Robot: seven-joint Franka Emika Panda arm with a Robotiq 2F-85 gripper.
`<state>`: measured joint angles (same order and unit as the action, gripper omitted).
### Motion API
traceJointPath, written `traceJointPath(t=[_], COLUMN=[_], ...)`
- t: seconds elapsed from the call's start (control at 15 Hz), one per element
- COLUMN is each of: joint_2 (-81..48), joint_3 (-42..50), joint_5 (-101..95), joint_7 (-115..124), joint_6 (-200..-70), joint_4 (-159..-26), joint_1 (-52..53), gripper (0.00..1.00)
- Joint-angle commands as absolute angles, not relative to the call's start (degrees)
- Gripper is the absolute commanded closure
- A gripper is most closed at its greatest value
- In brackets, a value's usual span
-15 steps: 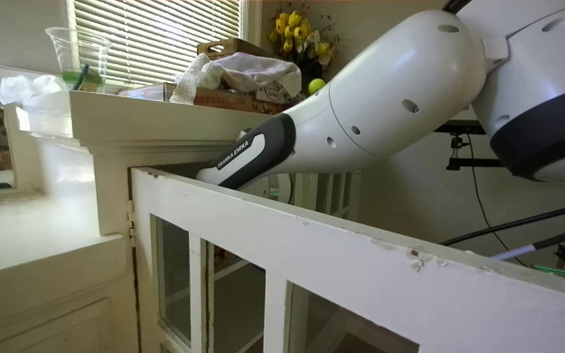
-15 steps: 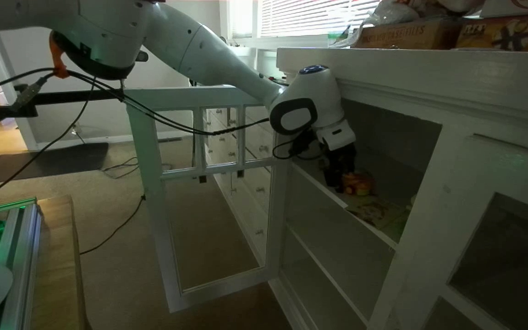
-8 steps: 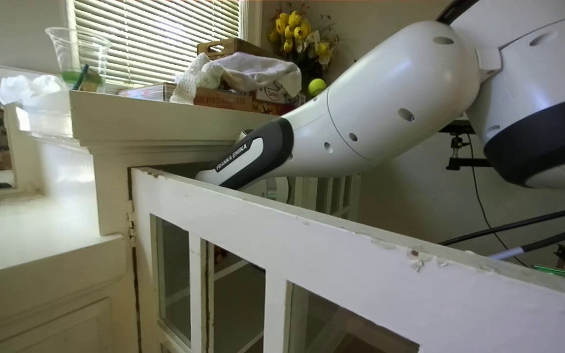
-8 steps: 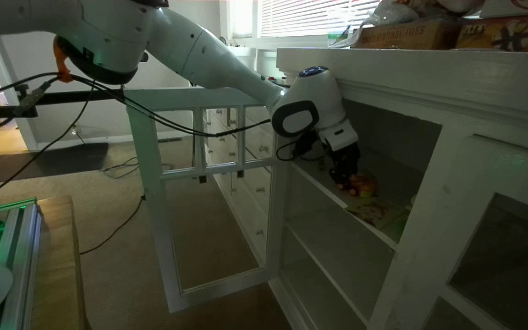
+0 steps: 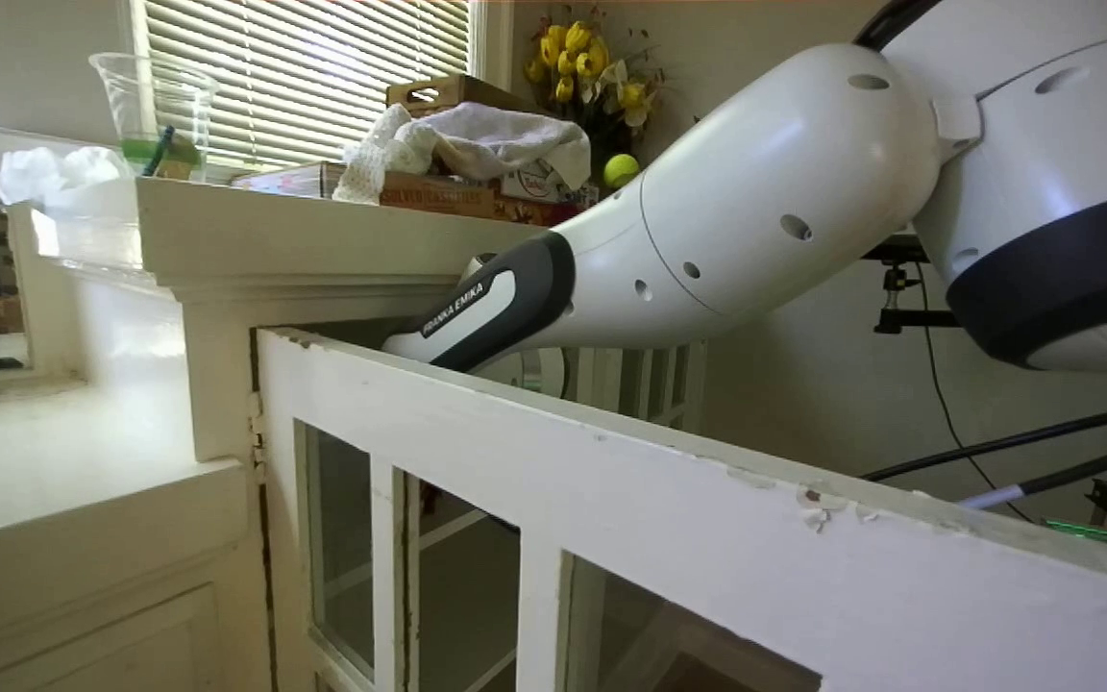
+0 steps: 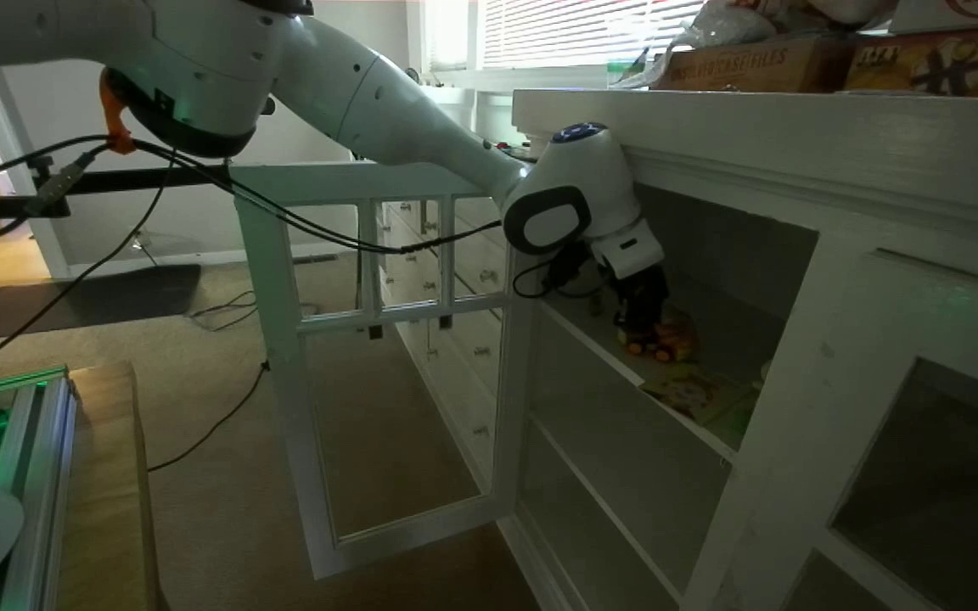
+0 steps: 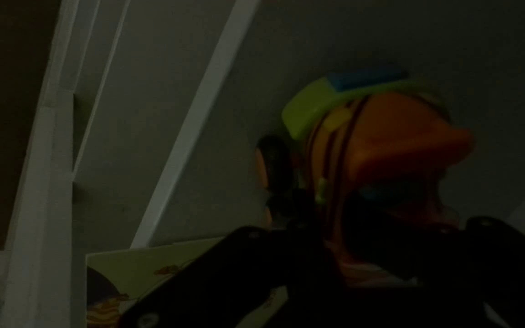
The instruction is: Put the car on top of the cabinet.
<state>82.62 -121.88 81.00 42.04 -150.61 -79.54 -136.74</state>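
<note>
Wrist view, shelf: its pale edge is seen slanting, left of centre;
Printed sheet: laid on the shelf, lower in that view, partly hidden by the gripper;
Fingers: dark, drawn close together, with the striped orange side of the car pinched between them;
Car: mostly orange, topped with green and blue; held inside the cabinet; whether the shelf is touched by its wheels cannot be told;
Door: shown in an exterior view, swung out, to the left of the car;
Cabinet top: shown farther right there, above the car's level, with boxes set on it
</note>
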Motion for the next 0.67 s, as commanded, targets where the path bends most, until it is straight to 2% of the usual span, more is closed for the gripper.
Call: traceJointPath(t=[0.0, 0.6], joint_2=[84.1, 78.6], joint_3=[-120.3, -115.2], joint_5=[82.2, 79.4], joint_7=[42.5, 42.6], joint_6=[-148.2, -141.4], joint_4=[-76.0, -90.3], joint_1=[-138.2, -128.6], gripper=[0.95, 0.95])
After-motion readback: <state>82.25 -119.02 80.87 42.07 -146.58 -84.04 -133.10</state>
